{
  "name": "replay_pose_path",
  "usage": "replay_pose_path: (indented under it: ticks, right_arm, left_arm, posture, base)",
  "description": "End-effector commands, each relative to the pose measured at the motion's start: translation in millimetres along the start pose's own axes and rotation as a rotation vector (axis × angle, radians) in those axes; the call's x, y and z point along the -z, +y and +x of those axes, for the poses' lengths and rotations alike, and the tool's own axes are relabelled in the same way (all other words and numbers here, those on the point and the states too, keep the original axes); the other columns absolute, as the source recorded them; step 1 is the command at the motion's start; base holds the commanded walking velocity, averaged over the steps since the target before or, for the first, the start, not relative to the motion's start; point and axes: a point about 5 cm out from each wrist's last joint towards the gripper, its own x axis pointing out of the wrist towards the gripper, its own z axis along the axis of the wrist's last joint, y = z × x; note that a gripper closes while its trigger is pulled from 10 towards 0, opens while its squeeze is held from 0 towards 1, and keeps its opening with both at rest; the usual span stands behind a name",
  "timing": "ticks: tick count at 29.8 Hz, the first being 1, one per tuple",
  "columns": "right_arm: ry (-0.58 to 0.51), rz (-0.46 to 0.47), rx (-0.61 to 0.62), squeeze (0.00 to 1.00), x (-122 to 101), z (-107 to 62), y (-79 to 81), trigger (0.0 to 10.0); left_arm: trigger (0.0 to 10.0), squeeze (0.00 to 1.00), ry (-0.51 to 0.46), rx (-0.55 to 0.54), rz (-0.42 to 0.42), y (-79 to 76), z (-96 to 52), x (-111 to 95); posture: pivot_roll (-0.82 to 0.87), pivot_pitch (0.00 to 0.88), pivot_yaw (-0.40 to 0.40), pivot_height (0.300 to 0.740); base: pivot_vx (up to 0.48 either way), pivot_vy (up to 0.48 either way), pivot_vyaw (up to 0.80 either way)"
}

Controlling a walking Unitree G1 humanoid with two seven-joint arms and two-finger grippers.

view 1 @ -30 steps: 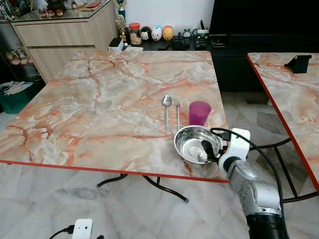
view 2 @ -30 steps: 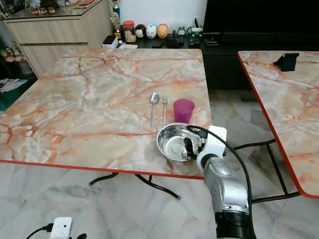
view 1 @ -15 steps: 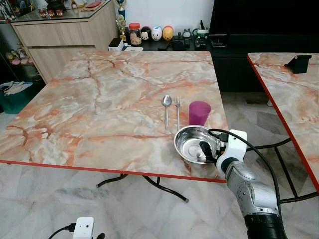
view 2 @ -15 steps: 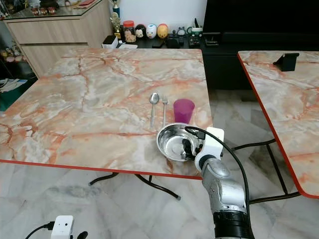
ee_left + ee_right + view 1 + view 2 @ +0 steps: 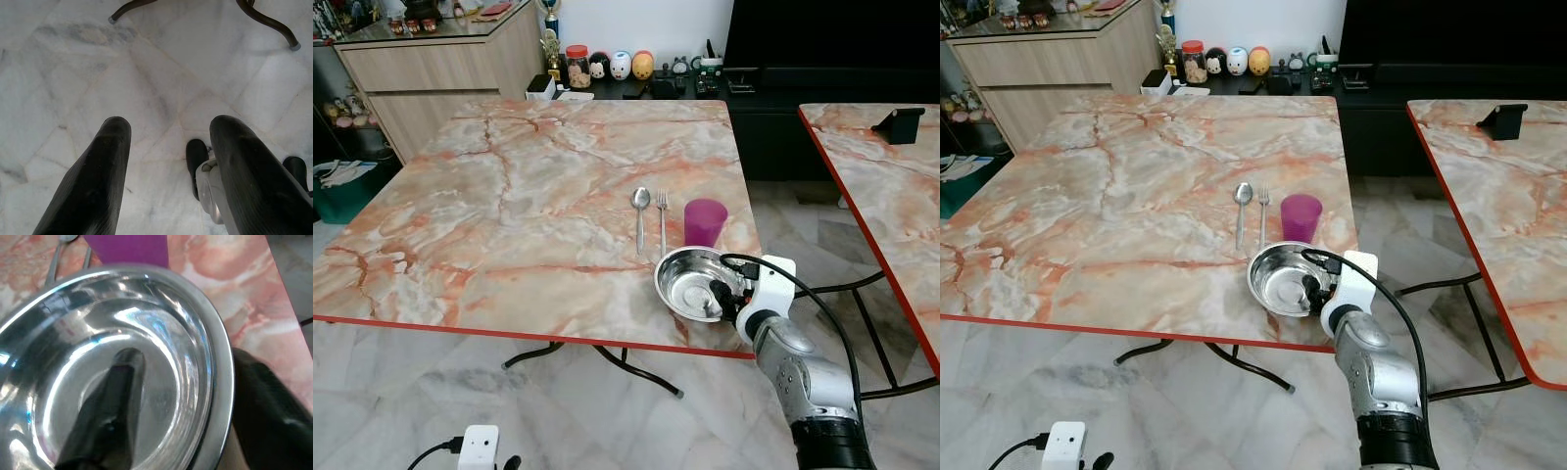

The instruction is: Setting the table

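my right gripper (image 5: 722, 296) straddles the steel bowl (image 5: 690, 280) rim beside the purple cup (image 5: 705, 221); any lettering looks too small to read.

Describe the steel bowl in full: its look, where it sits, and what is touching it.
The steel bowl is round, shallow and shiny, empty, mirroring its surroundings. It sits upright on the marble-patterned table near the red front edge at the robot's right. The purple cup stands just behind it, and the fork and spoon lie beyond its far left rim. The right hand straddles the near right rim, one black finger inside the bowl, the other outside.
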Motion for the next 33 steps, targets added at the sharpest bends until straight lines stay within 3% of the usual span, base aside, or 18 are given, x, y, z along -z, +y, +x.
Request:
replay_pose_path:
  ticks: [1,26,33]
  right_arm:
    - [-0.004,0.002,-0.016,0.00,-2,1.3,4.5,0.0]
    - [0.001,0.002,-0.029,0.00,-1,2.3,8.9,0.0]
    - [-0.034,0.082,-0.074,0.00,-6,2.5,18.3,0.0]
  left_arm:
    - [10.0,0.00,-0.008,0.003,0.016,-1.0,0.8,-3]
    - [10.0,0.00,-0.009,0.036,0.073,-6.5,1.8,-4]
    - [10.0,0.00,-0.017,0.044,0.092,-8.7,2.2,-5]
  posture:
    - [-0.04,0.000,0.048,0.740]
    - [-0.04,0.000,0.050,0.740]
    - [-0.03,0.000,0.051,0.740]
  base:
    - [0.000,0.000,0.00]
    - [0.000,0.000,0.00]
    - [0.000,0.000,0.00]
